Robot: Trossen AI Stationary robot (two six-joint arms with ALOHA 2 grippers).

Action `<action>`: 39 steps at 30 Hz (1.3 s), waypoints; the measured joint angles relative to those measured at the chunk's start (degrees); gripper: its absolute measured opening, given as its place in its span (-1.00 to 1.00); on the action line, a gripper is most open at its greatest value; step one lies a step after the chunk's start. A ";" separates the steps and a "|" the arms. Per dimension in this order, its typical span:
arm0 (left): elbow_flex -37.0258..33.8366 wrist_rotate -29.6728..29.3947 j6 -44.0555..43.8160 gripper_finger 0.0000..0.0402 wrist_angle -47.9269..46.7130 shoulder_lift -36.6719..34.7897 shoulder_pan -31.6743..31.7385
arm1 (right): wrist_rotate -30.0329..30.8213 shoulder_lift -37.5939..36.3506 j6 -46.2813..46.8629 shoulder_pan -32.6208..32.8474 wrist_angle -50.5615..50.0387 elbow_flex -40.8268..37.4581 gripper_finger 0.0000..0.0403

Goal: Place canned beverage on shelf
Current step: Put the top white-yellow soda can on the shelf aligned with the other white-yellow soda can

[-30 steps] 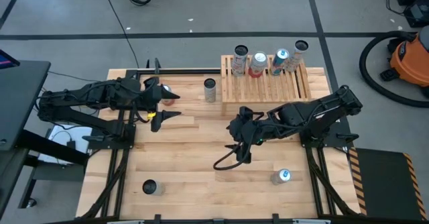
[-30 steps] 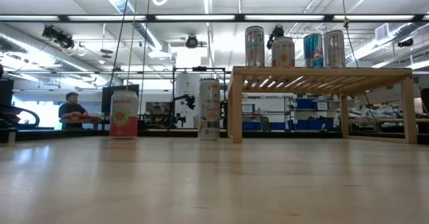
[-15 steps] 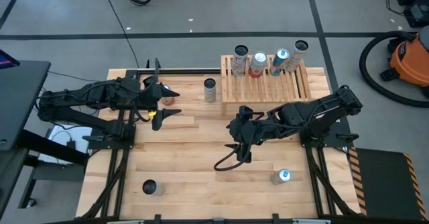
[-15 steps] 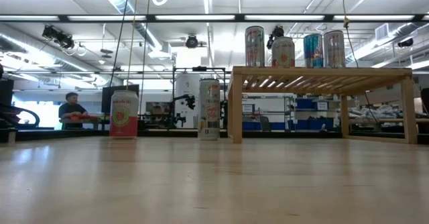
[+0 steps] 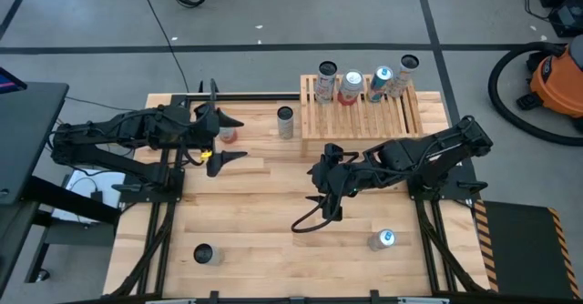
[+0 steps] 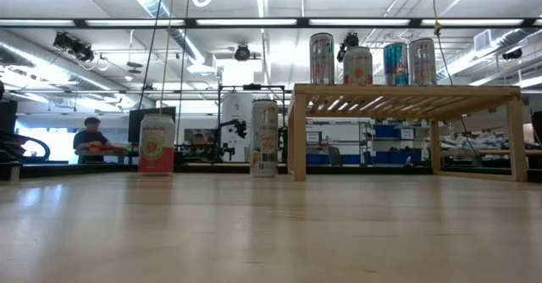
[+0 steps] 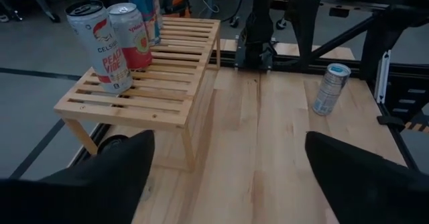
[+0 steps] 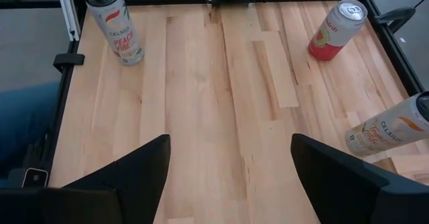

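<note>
1. High view: the left gripper [image 5: 235, 141] sits around 10 o'clock on the worktop [image 5: 273, 222], fingers spread wide; the red can [image 5: 228, 134] shows between them, though neither finger touches it. The shelf [image 5: 364, 117] is up at 1 o'clock with four cans along its far edge; a silver can [image 5: 286, 120] stands just beside its 9 o'clock end. The right gripper [image 5: 314, 186] waits near the middle, also wide and empty.

2. Low view: no arms show here; the red can [image 6: 157, 144] and silver can [image 6: 264, 137] stand upright on the worktop, and the shelf [image 6: 406, 92] top sits above the tops of both. So my guess is the grab comes next, and the lift needs real height before travelling.

3. Left wrist view: the fingers [image 7: 114, 170] are far apart with nothing visible between the tips; the can must be out of view, well below. Plenty of bare slats at the near side of the shelf [image 7: 144, 83]; I'd aim there, clear of the cans already standing.

4. Right wrist view: the red can [image 8: 337, 29] is upright and on its own. Tips: centre it, squeeze at mid-height, lift straight, swing wide of the silver can [image 8: 392, 133], set it flat across the slats.
</note>
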 joint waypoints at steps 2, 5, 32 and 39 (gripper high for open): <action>0.00 0.00 -0.09 0.98 0.03 0.02 0.00 | 0.00 0.00 0.05 0.00 0.00 0.00 0.58; 0.00 0.00 -0.14 0.96 0.15 0.02 0.00 | -0.01 0.00 0.07 0.00 -0.02 0.00 0.58; 0.02 -4.17 3.25 0.95 3.46 0.76 1.37 | 0.23 -0.02 0.98 -0.04 0.55 0.00 0.58; 0.02 -4.16 10.09 0.95 6.40 4.05 7.73 | 0.18 -0.02 1.94 -1.68 -0.86 0.00 0.58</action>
